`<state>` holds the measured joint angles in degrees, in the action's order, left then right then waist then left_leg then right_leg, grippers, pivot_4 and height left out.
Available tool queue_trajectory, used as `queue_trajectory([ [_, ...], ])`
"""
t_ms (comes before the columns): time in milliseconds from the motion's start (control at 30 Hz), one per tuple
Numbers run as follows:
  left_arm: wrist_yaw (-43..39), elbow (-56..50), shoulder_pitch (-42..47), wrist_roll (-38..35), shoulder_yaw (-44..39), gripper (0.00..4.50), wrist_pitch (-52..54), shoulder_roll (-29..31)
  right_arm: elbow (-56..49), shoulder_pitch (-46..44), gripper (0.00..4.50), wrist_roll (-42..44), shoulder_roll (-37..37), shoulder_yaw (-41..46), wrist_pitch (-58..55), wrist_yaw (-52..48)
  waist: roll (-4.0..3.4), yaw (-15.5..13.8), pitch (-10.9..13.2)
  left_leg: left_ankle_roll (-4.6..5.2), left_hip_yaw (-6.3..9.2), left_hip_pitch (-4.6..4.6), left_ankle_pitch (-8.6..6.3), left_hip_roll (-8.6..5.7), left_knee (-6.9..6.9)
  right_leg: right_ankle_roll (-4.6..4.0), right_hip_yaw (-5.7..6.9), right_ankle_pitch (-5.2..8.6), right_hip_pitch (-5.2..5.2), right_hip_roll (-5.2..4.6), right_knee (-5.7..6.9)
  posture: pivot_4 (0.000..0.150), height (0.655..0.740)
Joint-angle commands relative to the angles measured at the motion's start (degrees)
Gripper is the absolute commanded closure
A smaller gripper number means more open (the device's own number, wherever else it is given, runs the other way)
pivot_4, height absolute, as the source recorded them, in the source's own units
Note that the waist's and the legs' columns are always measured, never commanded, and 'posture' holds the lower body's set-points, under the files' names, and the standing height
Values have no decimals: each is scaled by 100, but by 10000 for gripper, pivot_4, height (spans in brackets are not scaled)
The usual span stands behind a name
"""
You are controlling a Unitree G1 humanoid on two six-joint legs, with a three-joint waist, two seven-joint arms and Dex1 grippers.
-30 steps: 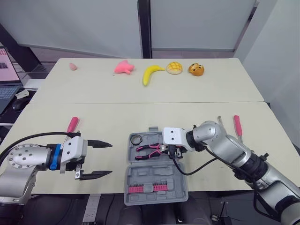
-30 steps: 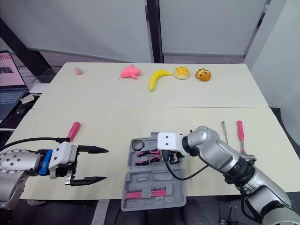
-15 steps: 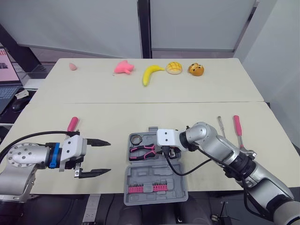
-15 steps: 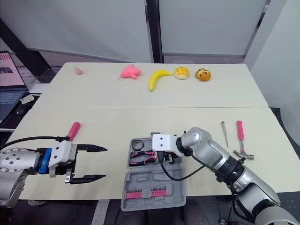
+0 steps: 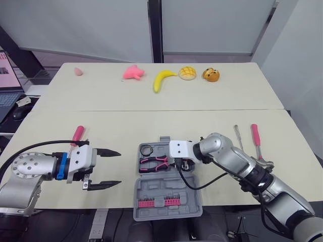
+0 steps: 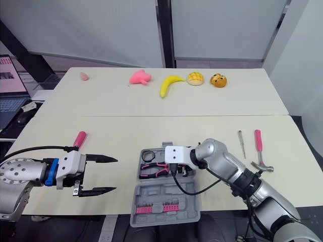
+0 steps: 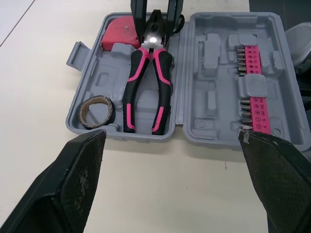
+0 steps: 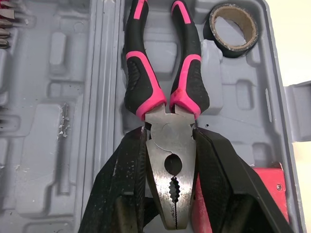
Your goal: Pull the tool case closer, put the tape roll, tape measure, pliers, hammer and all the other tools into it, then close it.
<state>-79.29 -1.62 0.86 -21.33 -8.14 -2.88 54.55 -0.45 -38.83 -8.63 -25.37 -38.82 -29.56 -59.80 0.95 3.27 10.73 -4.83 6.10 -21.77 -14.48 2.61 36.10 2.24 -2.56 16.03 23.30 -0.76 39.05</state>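
The grey tool case lies open at the table's front edge, with a row of pink bits in its near half. The tape roll, the red tape measure and the pink-handled pliers lie in its far half. My right gripper is shut on the pliers' head, one finger on each side. To the left of the case, my left gripper hangs open and holds nothing. The hammer and a thin screwdriver lie to the right. A pink-handled tool lies to the left.
On the far table are a banana, a pink toy, two buns and a small pink piece. A laptop and a mouse sit off the table's left edge.
My right gripper moved the pliers slightly left and down in the case's far half, then held still. The left gripper barely moved.
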Motion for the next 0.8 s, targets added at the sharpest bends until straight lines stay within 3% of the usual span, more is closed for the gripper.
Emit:
queue_trajectory([
  [33, 43, -41, 68, 12, 6, 0, -62, -29, -75, -74, 21525, -15, 9, 114, 200, -69, 0, 0, 0, 0, 0, 0, 0, 0, 0, 0, 0, 0, 0, 0, 0, 1500, 7400],
  [167, 45, -32, 53, 24, -9, 0, -77, -50, -250, -222, 13135, 191, -22, 347, 183, -243, 0, 0, 0, 0, 0, 0, 0, 0, 0, 0, 0, 0, 0, 0, 0, 1500, 7400],
  [300, 70, -52, 14, -30, -57, 0, -25, -72, -569, -159, 13135, 522, 146, 649, 333, -249, 0, 0, 0, 0, 0, 0, 0, 0, 0, 0, 0, 0, 0, 0, 0, 1500, 7400],
  [567, 180, -80, 2, -127, -99, 0, 140, -97, -203, 135, 29913, 496, 779, 713, 329, 426, 0, 1, 0, 0, 2, -1, 0, 1, -1, 0, 1, 0, 0, 1, 1, 1500, 7400],
  [800, 196, -114, 38, -176, -125, 0, 248, -79, 839, 30, 42388, 153, 1147, 466, 608, 742, 0, 3, 0, 0, 2, 1, 0, 1, -1, 0, 1, 0, 0, 2, 3, 1500, 7400],
])
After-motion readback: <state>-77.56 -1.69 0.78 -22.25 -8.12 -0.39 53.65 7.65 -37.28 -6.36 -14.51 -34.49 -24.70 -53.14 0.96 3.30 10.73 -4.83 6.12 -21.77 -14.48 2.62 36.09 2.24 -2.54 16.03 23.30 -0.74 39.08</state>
